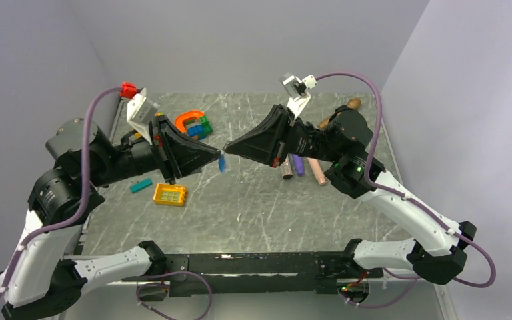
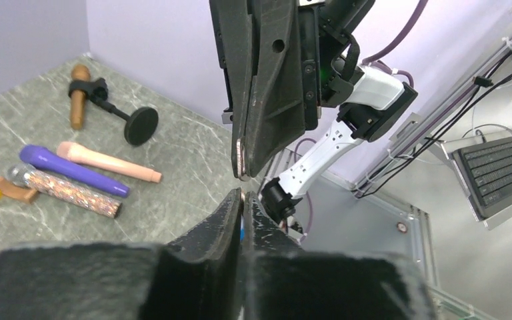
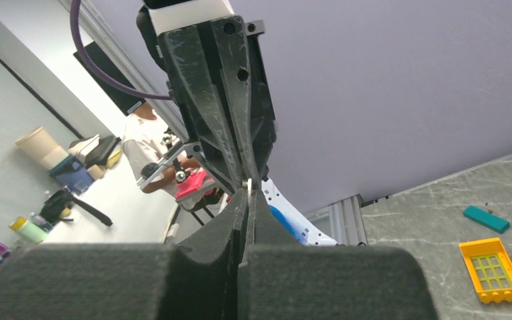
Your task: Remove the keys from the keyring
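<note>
Both grippers meet tip to tip in mid-air above the table's middle. My left gripper (image 1: 217,155) (image 2: 243,197) is shut on the keyring (image 1: 222,163), a tiny bright-blue tag hanging below the tips. In the left wrist view only a blue sliver of the keyring (image 2: 242,231) shows between the closed jaws. My right gripper (image 1: 228,148) (image 3: 249,193) is shut on a small silvery key (image 2: 240,157) (image 3: 249,183) that pokes out at its fingertips. The rest of the key is hidden between the fingers.
On the marble table (image 1: 260,200) lie an orange horseshoe piece with coloured bricks (image 1: 193,123), a teal bar (image 1: 141,185) and a yellow window brick (image 1: 170,195) on the left. Purple, pink and glittery cylinders (image 1: 300,165) lie under the right arm; a wooden handle (image 1: 353,104) sits far right.
</note>
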Controlling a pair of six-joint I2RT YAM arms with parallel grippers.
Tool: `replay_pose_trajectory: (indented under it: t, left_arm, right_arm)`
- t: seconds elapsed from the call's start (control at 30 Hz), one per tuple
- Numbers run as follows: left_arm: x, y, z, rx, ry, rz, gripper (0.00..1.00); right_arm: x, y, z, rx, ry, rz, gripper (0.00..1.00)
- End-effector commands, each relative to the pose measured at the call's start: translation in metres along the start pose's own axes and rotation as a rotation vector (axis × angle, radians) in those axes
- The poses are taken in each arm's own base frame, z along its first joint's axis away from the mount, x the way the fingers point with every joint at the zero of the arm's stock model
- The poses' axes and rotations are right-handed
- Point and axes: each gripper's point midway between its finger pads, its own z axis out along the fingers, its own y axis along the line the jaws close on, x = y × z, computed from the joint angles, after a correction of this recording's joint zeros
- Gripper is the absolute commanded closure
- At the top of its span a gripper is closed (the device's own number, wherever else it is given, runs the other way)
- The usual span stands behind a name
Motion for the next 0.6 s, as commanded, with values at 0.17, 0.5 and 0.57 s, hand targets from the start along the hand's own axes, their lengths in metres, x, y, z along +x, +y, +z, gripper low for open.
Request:
replay_pose_trajectory:
  t: [0.17,0.5,0.57]
  left_arm:
    - [-0.038,-0.022,-0.031,0.011,-0.120,0.097,0.69]
    - [-0.027,0.015,-0.041,-0.197,-0.115,0.061,0.75]
    - [-0.014,0.037,-0.044,-0.304,-0.088,0.029,0.65]
  right_arm:
    - [-0.004,0.007,-0.009,0.003,-0.016,-0.021,1.00]
    - [-0.005,0.004,-0.012,0.032,-0.027,-0.027,1.00]
    - [-0.004,-0.001,-0.016,0.067,-0.031,-0.023,1.00]
